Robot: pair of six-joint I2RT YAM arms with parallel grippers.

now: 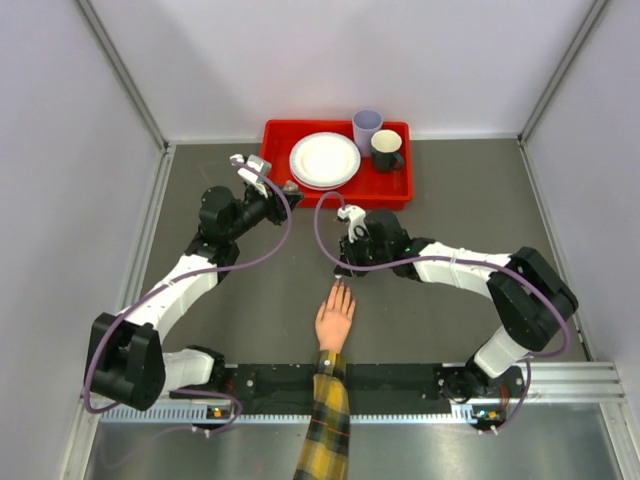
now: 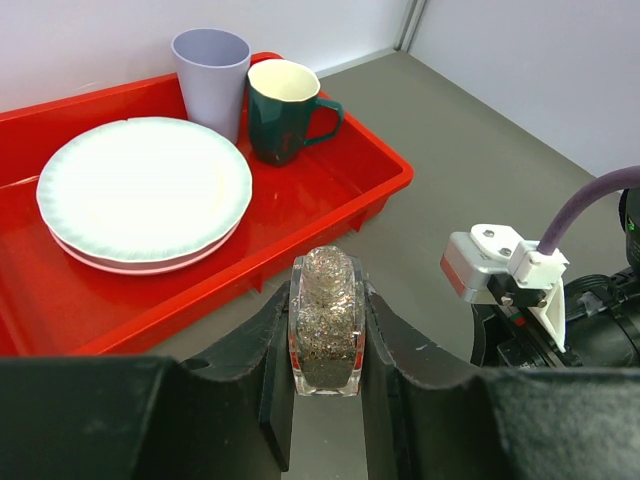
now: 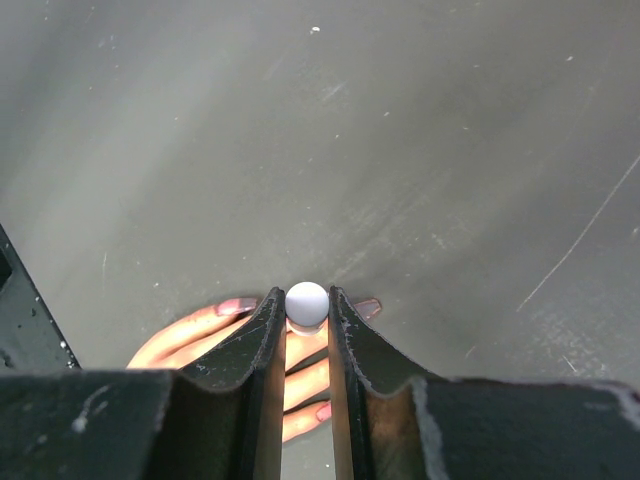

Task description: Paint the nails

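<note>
A peach hand [image 1: 336, 318] with a plaid sleeve [image 1: 325, 420] lies flat on the table, fingers pointing away from the arm bases. Its nails [image 3: 236, 306] look pinkish in the right wrist view. My right gripper [image 3: 307, 308] hovers over the fingertips, shut on a pale round cap [image 3: 307, 305] seen end-on; whatever hangs under the cap is hidden. From above, this gripper [image 1: 343, 268] sits just beyond the fingertips. My left gripper [image 2: 326, 340] is shut on a small clear bottle [image 2: 326, 320] of glittery polish. It holds it near the red tray, by my left gripper [image 1: 290, 187].
A red tray [image 1: 280, 135] stands at the back with a white plate [image 1: 324, 159], a lilac cup [image 1: 367, 128] and a dark green mug [image 1: 386, 150]. The tray's near rim [image 2: 330, 215] is close ahead of the bottle. Grey walls enclose the table.
</note>
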